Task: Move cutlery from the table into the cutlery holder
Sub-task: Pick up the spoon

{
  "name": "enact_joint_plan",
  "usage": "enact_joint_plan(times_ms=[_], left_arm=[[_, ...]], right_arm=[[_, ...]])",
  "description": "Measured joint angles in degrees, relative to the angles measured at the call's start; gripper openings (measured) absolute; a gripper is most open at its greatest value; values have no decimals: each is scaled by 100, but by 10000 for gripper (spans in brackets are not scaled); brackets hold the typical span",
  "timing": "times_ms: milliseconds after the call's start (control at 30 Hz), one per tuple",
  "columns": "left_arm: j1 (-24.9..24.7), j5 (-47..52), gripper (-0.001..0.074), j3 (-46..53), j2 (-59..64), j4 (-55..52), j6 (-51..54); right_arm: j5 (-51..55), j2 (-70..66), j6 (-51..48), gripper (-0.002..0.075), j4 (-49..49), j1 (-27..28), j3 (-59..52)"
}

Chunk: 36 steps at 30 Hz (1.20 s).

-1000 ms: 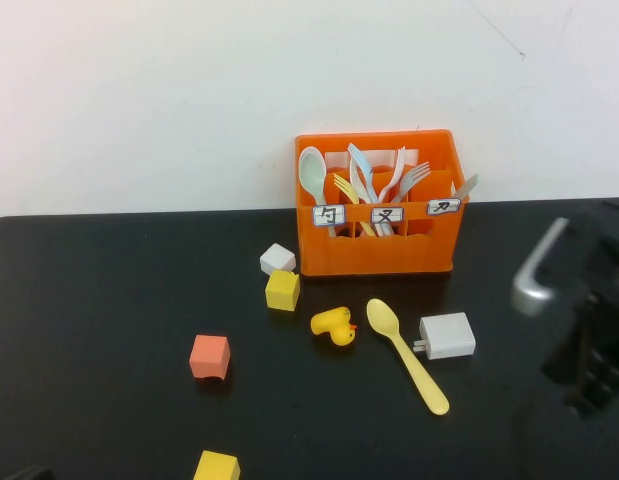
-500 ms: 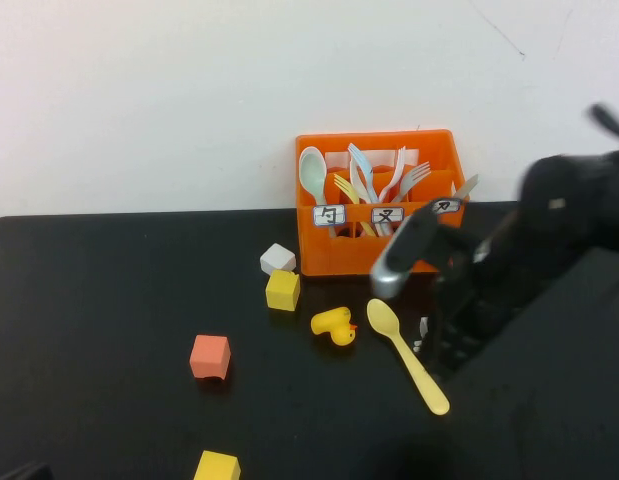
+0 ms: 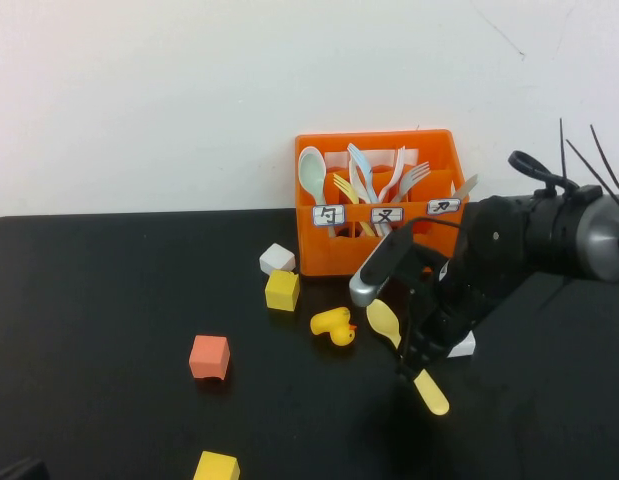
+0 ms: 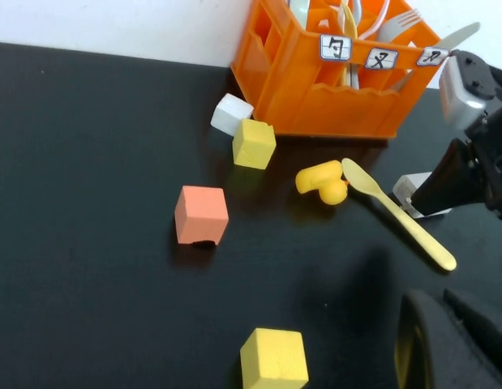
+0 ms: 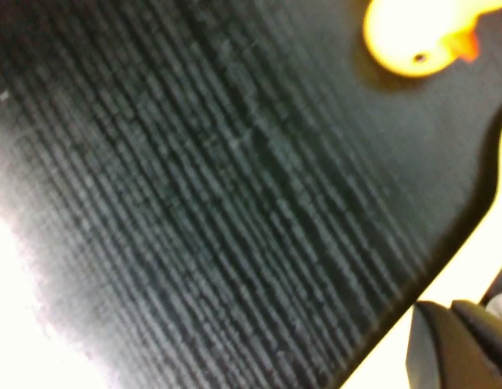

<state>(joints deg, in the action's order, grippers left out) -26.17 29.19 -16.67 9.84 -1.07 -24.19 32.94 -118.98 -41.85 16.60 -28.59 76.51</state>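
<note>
**Right hand down over the spoon handle**

Right hand [image 3: 417,362] sits low at centre-right of the high view, directly over the yellow spoon's [image 3: 430,392] handle; I cannot tell how far its fingers are parted or whether they grip anything. The spoon lies flat on the desk [image 3: 109,290], bowl toward the toy duck [image 3: 333,325], in front of the orange cutlery holder [image 3: 379,255]. The left hand [image 4: 445,344] shows only as a dark shape at the lower right of its wrist view, state unclear.

My worry is that a thin, flat handle on a glossy desk may skid or pivot under closing fingers, nudging the duck or the white charger block [image 4: 409,188] beside it.

Three white labels on the holder carry black characters, probably Chinese; I can't read them reliably.
</note>
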Motion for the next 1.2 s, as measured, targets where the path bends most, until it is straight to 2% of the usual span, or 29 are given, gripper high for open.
enact_joint_plan(times_ms=[133,300,400,667,1033,1133,1200], left_arm=[[0,-27,-1,0,0,-67,0],[0,-77,-1,0,0,-67,0],[0,-126,-1,0,0,-99,0],[0,-145,-1,0,0,-214,0],[0,-145,-1,0,0,-227,0],[0,-145,-1,0,0,-227,0],[0,-145,-1,0,0,-227,0]], right_arm=[[-84,-121,0,71,0,0,9],[-170,-374,25,279,14,0,9],[-273,-425,169,340,26,0,9],[-742,-436,293,363,26,0,9],[-558,-587,293,360,26,0,95],[-503,-587,394,320,26,0,107],[-477,-587,505,255,26,0,107]])
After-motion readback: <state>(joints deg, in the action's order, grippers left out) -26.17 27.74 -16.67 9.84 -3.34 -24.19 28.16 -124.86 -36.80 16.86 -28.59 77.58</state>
